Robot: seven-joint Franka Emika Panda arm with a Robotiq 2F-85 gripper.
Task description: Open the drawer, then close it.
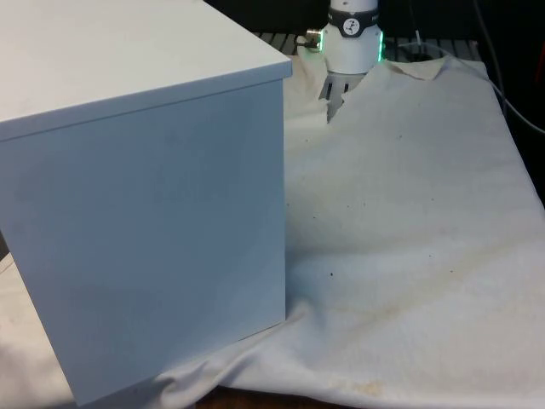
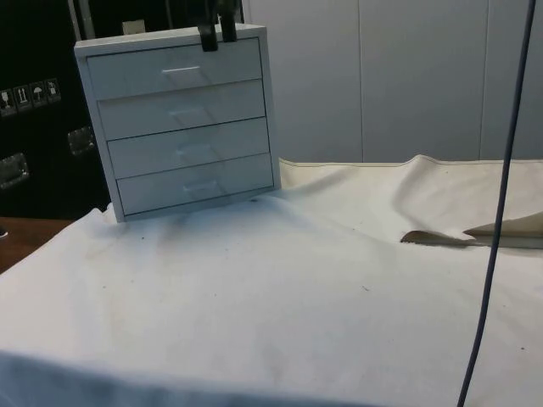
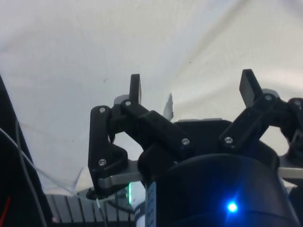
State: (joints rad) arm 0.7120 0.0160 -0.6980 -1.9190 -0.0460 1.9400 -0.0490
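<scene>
A white chest of drawers (image 2: 187,127) stands on the cloth, its four drawers all shut; in the front view its plain side (image 1: 145,213) faces the camera. The top drawer (image 2: 174,68) has a small white handle (image 2: 182,73). My gripper (image 2: 217,34) hangs high over the open cloth, out in front of the chest. In the wrist view the gripper (image 3: 191,85) is open, its two black fingers (image 3: 135,87) wide apart with nothing between them and white cloth beyond.
The robot's base (image 1: 352,43) stands at the table's far end beside the chest. A thin cable (image 2: 501,212) hangs down in the side view. The cloth (image 2: 297,297) is rumpled into a fold (image 2: 475,236) there; the wide flat cloth in front of the drawers is free room.
</scene>
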